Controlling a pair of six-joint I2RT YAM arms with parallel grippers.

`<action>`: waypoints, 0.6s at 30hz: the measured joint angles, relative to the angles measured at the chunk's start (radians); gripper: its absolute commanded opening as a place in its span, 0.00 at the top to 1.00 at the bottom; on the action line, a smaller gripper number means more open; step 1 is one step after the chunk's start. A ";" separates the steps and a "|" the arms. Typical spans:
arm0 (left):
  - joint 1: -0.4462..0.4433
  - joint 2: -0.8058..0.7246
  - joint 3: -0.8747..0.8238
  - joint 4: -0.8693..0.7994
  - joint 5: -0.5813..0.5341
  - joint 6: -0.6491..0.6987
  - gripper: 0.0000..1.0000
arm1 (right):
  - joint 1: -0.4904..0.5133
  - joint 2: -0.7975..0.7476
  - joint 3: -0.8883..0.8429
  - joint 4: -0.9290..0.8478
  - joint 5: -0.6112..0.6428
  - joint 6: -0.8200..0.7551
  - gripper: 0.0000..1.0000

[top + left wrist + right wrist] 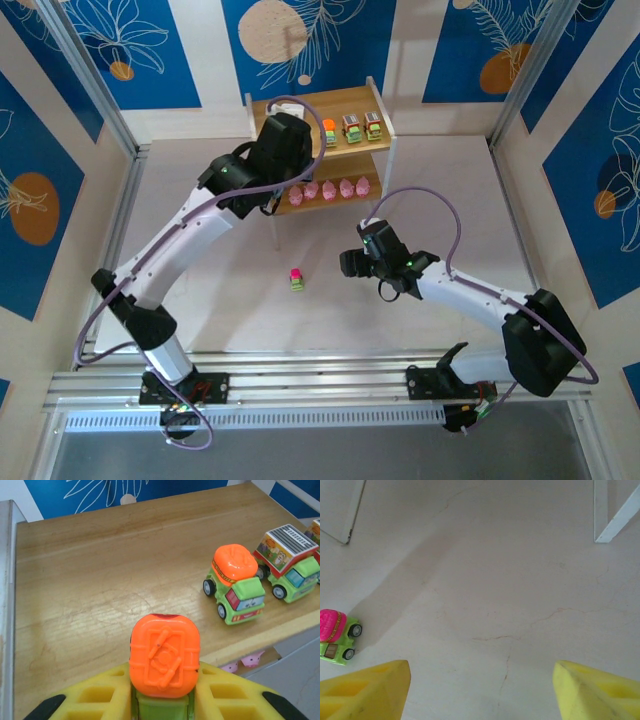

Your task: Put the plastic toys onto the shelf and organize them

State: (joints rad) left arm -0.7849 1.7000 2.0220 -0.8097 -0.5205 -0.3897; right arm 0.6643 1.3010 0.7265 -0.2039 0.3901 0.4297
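The shelf (322,150) has two tiers. Over its top tier the left gripper (165,702) is clamped narrow on the held orange-topped truck (165,655). In front of the shelf the right gripper (480,690) hangs spread wide, gripping nothing. There are five trucks in all: the held one, three at the top tier's right end, namely one parked orange-topped truck (235,582) and two grey-roofed trucks (287,560), and one magenta-topped truck (337,636) on the table (450,200) before the shelf. At least four pink figures (335,188) line the lower tier.
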 measured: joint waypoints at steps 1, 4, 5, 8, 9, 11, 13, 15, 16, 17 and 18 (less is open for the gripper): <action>0.005 0.010 0.010 0.000 0.005 0.001 0.72 | -0.002 0.005 0.000 0.000 -0.003 0.000 0.25; 0.019 0.039 0.040 -0.010 0.019 0.007 0.72 | -0.006 0.016 0.000 0.000 -0.006 0.000 0.25; 0.024 0.046 0.049 -0.012 0.023 0.007 0.72 | -0.007 0.018 0.000 0.001 -0.007 0.000 0.25; 0.039 0.071 0.075 -0.018 0.033 0.007 0.72 | -0.012 0.027 0.000 0.003 -0.010 0.000 0.25; 0.045 0.078 0.082 -0.019 0.037 0.007 0.72 | -0.013 0.029 0.000 0.002 -0.011 0.001 0.25; 0.054 0.090 0.093 -0.022 0.045 0.007 0.72 | -0.016 0.031 0.000 0.003 -0.013 0.003 0.25; 0.061 0.103 0.108 -0.022 0.052 0.007 0.72 | -0.019 0.031 0.000 0.003 -0.014 0.005 0.25; 0.066 0.114 0.119 -0.021 0.059 0.007 0.72 | -0.022 0.031 0.000 0.003 -0.017 0.008 0.25; 0.068 0.118 0.125 -0.022 0.061 0.007 0.72 | -0.024 0.031 0.000 0.003 -0.018 0.008 0.25; 0.069 0.122 0.131 -0.022 0.063 0.007 0.72 | -0.025 0.032 0.000 0.003 -0.018 0.010 0.25; 0.071 0.127 0.135 -0.022 0.068 0.007 0.72 | -0.026 0.032 0.000 0.003 -0.020 0.011 0.25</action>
State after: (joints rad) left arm -0.7143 1.8271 2.1574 -0.8314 -0.4530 -0.3828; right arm 0.6388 1.3327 0.7269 -0.2008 0.3702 0.4408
